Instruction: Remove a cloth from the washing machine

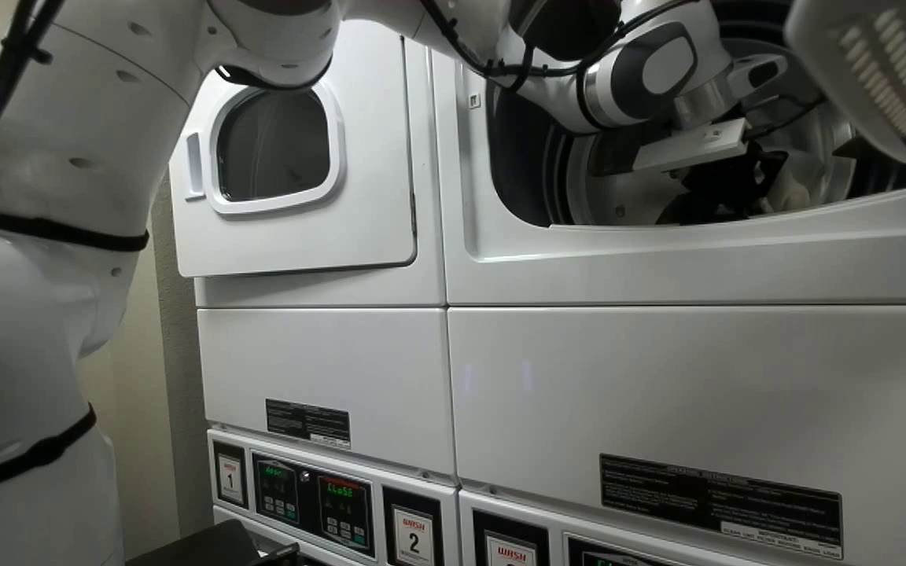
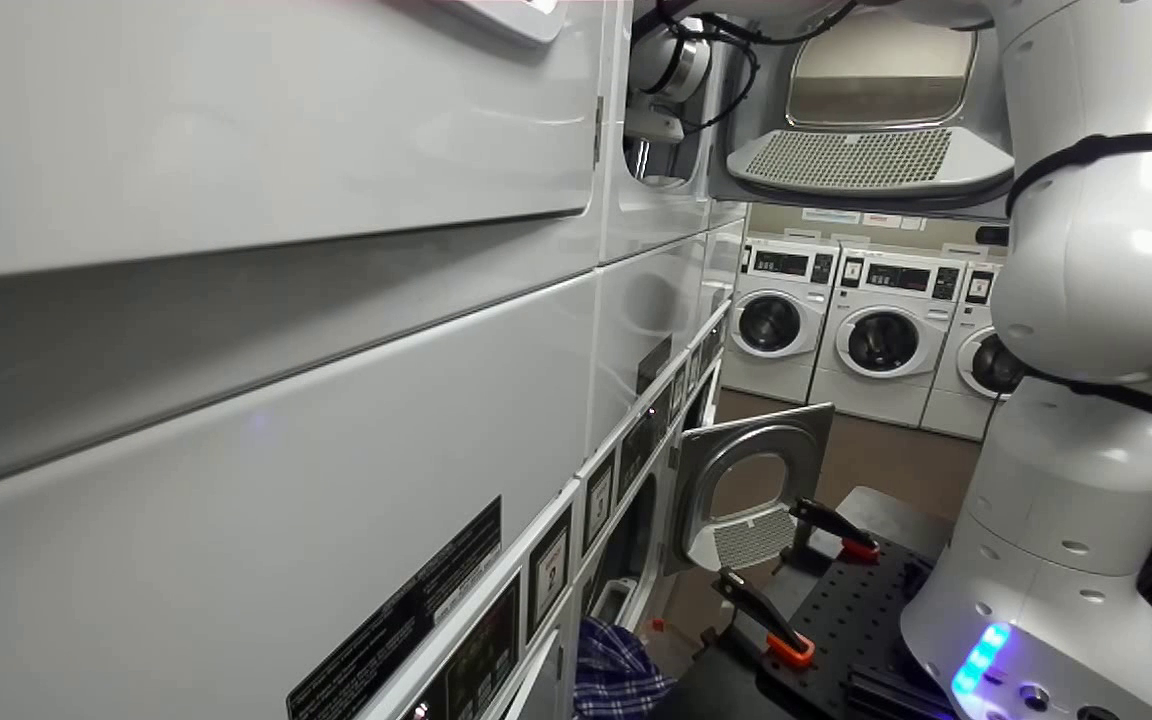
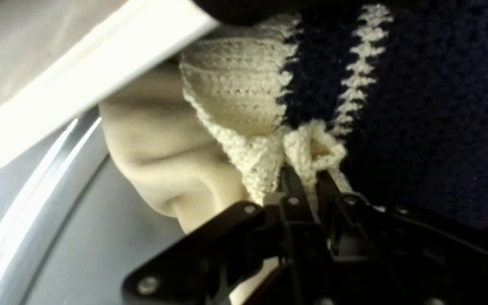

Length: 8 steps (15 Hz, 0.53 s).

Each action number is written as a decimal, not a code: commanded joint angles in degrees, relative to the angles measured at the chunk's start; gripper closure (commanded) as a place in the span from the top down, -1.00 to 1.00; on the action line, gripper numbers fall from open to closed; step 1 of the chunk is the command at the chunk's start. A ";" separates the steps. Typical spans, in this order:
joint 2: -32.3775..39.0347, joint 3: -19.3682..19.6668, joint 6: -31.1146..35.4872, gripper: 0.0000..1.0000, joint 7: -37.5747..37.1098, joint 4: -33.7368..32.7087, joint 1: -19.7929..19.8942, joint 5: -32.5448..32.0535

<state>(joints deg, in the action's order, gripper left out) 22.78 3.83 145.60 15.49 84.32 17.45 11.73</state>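
Observation:
A knitted cloth with cream (image 3: pixel 248 84) and navy stripes fills much of the wrist view. My gripper (image 3: pixel 307 178) is shut on a cream fold of it, with the fabric bunched between the fingertips. A smooth beige cloth (image 3: pixel 159 161) lies beside and behind it. The washing machine (image 1: pixel 657 259) stands open, and my arm reaches into its drum. Inside the drum, dark cloth (image 1: pixel 724 189) and a pale cloth (image 1: pixel 787 192) show low down below the wrist. The opening also shows in an exterior view (image 2: pixel 664 183), where the fingers and cloth are hidden.
The open machine door (image 2: pixel 866 165) stands close beside the arm. A closed door (image 1: pixel 280 236) is on the adjoining machine. A blue plaid cloth (image 2: pixel 621 670) hangs at a lower machine, near another open door (image 2: pixel 761 480). Black clamps (image 2: pixel 766 615) stand on the robot's base table (image 2: pixel 856 600).

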 commanded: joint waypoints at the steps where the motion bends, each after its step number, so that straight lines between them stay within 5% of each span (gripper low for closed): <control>1: -8.09 1.77 -6.05 -0.87 -1.70 5.41 -0.01 -1.55; 8: -18.95 5.22 -21.50 -0.87 -0.56 7.86 -0.24 -1.50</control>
<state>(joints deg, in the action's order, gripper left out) 9.92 7.33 129.64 15.23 88.75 17.52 11.54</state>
